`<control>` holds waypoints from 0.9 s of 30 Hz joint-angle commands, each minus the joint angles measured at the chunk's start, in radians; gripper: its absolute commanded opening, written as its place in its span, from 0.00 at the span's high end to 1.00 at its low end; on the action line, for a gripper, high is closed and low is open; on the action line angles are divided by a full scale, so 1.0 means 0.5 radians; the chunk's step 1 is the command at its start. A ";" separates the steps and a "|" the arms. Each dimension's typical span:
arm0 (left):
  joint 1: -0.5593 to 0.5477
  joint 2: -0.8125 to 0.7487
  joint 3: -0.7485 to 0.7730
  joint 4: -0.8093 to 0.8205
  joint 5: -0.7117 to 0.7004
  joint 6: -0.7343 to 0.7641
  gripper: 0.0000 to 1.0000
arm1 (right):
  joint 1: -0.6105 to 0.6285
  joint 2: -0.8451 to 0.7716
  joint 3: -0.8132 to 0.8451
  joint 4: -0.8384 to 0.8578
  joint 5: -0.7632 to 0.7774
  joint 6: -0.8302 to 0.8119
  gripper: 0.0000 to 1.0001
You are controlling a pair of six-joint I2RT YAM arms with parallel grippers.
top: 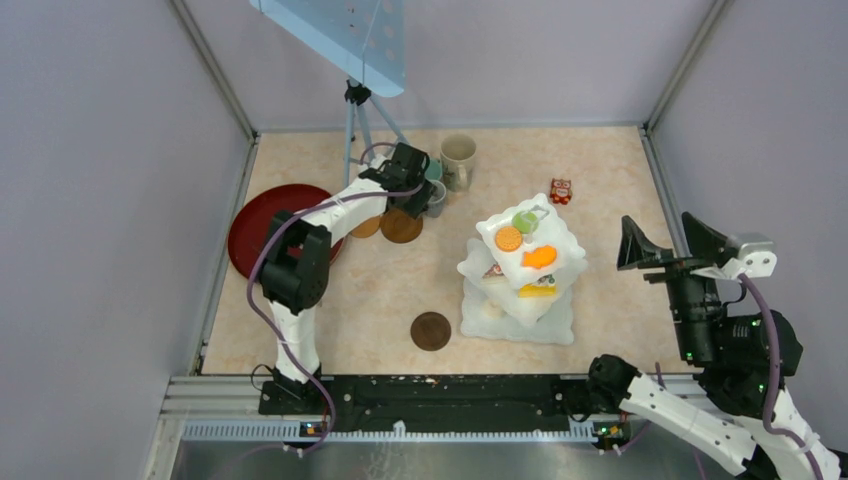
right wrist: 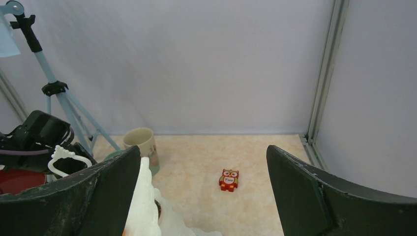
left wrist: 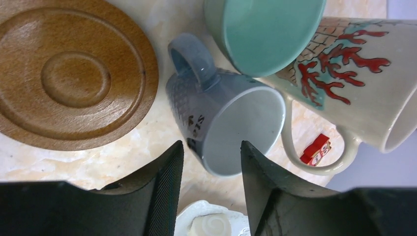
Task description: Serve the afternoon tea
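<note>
Three mugs cluster at the back: tall beige [top: 458, 160], teal [top: 434, 170] and small grey [top: 437, 198]. In the left wrist view the grey mug [left wrist: 221, 118] stands below the teal mug [left wrist: 265, 29], left of the beige mug [left wrist: 354, 83]. My left gripper [left wrist: 211, 147] is half open, its jaws straddling the grey mug's near rim and closing on it. Two brown coasters [top: 401, 226] [top: 366, 227] lie beside it, and a third [top: 431, 330] lies nearer the front. The white tiered stand [top: 478, 265] holds toy cakes [top: 508, 239]. My right gripper [top: 665, 245] hangs open and empty to the right of the stand.
A dark-red round tray [top: 250, 235] lies at the left wall. A small red owl toy [top: 560, 191] lies right of the mugs and also shows in the right wrist view [right wrist: 228, 179]. A tripod [top: 352, 130] stands at the back, behind the left gripper.
</note>
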 commanded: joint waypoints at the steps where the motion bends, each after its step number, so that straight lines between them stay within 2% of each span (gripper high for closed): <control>1: -0.024 0.056 0.130 -0.010 -0.103 -0.065 0.50 | 0.025 -0.024 0.052 0.031 0.008 -0.033 0.03; 5: -0.059 0.071 0.132 -0.026 -0.090 -0.104 0.58 | 0.025 -0.023 0.052 0.033 -0.010 -0.044 0.03; 10: -0.100 0.065 0.132 -0.049 -0.164 -0.132 0.61 | 0.026 -0.027 0.047 0.048 -0.010 -0.044 0.03; 14: -0.116 0.068 0.137 -0.070 -0.185 -0.113 0.70 | 0.025 -0.027 0.051 0.030 -0.008 -0.029 0.03; 19: -0.125 0.026 0.108 -0.100 -0.184 -0.045 0.82 | 0.025 -0.030 0.067 0.013 -0.001 -0.019 0.03; 27: -0.126 -0.210 0.025 -0.124 -0.178 0.205 0.94 | 0.025 -0.030 0.078 0.005 0.002 0.003 0.03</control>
